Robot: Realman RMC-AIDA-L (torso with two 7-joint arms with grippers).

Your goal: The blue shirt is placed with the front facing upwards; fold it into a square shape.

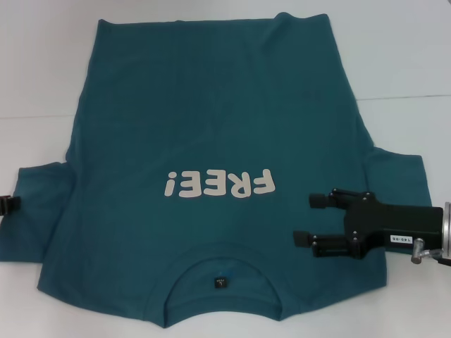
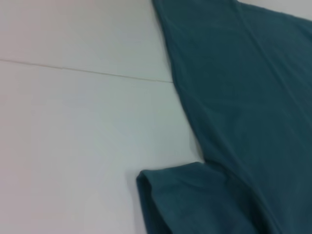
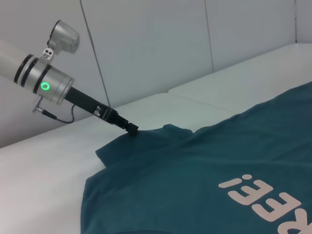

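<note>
Spread flat on the white table point(image 1: 42, 63), the big teal-blue cotton T-shirt point(image 1: 211, 120) is lying front up, its cream "FREE!" letters point(image 1: 218, 184) showing. Over its right sleeve, the black right gripper point(image 1: 304, 220) is hovering, fingers wide apart. At the left sleeve's edge, the left gripper point(image 3: 131, 129) is touching cloth; I cannot tell its fingers.

Right black two-finger gripper point(image 1: 310, 220) reaches in level from the right, fingers parted and pointing left; left black gripper point(image 3: 131, 128) angles down at the far left edge.
</note>
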